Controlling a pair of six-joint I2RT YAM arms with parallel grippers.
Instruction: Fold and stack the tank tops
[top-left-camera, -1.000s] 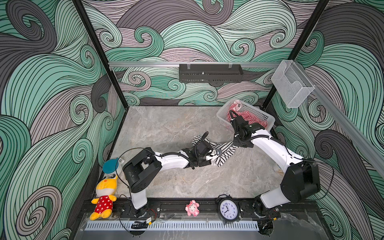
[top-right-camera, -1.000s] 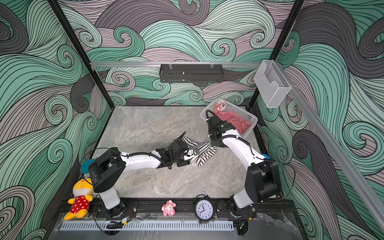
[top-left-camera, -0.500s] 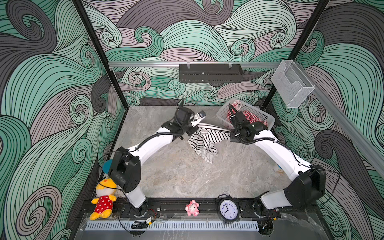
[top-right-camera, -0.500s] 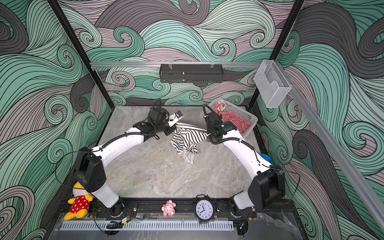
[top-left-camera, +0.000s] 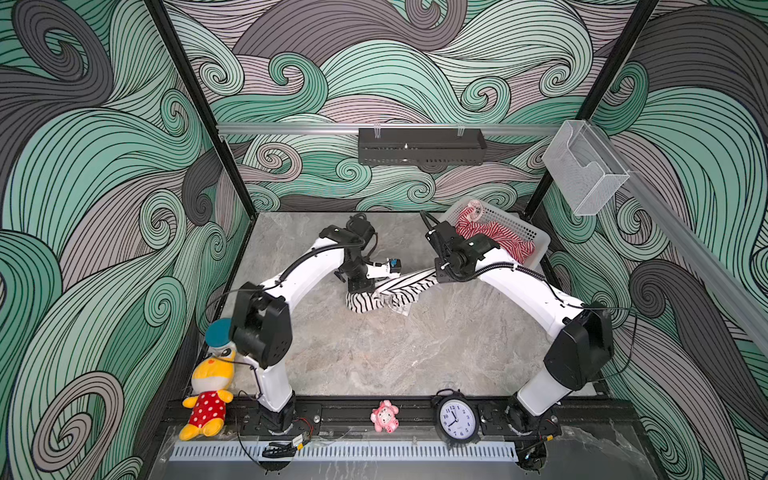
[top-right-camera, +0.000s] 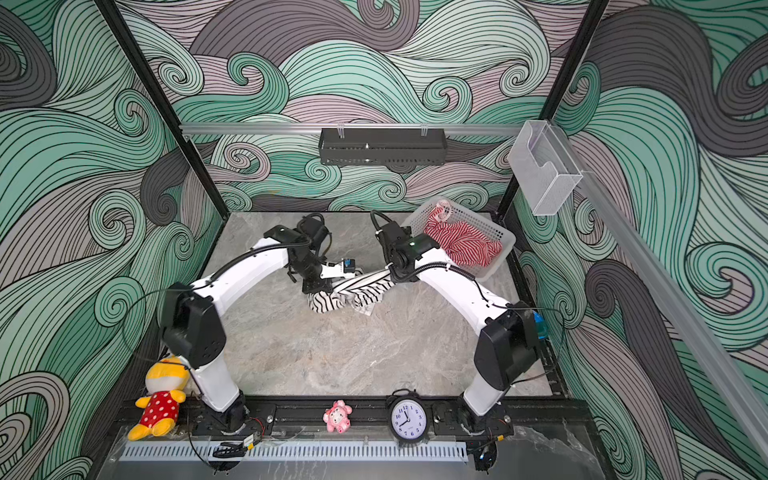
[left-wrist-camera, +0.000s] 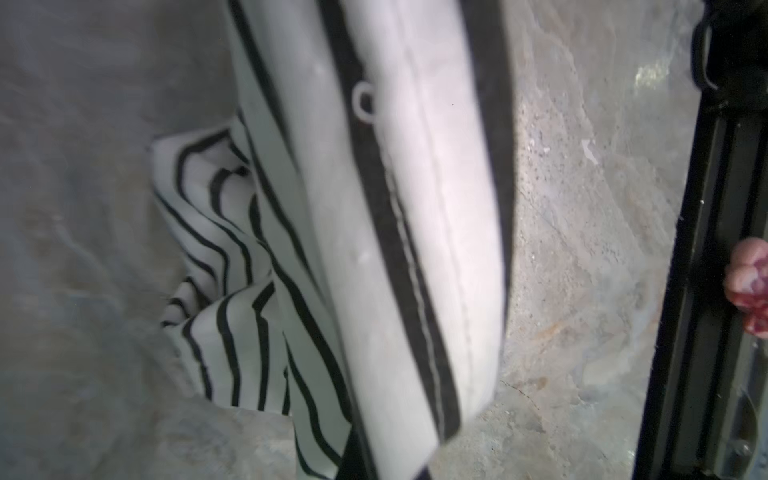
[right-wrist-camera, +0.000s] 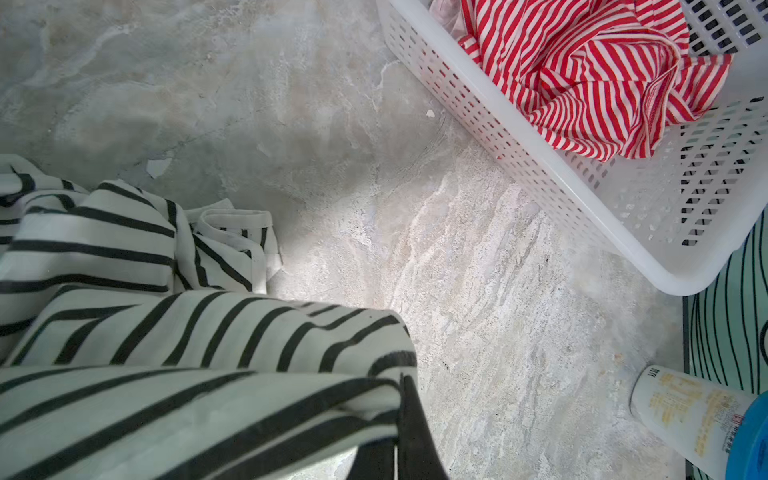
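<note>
Clamps the left pincer shut on the black top, a white knit with thin black stripes. Pinches the same top in the right pincer too, likewise closed on cloth, near the basket, on its side facing the left arm. Draws a twisted band of fabric nearly straight between the two grips, with the left grip farther from the basket than the right. Lets the rest sag into a crumpled heap on the counter, near the basket but not touching it.

From the left wrist, shows a blurred white hem with dark edging close to the lens, and striped folds bunched on the counter behind it. From the right wrist, shows a dark finger against taut striped cloth, with more folds heaped farther from the basket.

Shows the red top, red-and-white striped, bunched inside the basket, with pale trim toward the basket's far end. Shows a pale, blue-capped bottle near a basket corner, apart from it.
</note>
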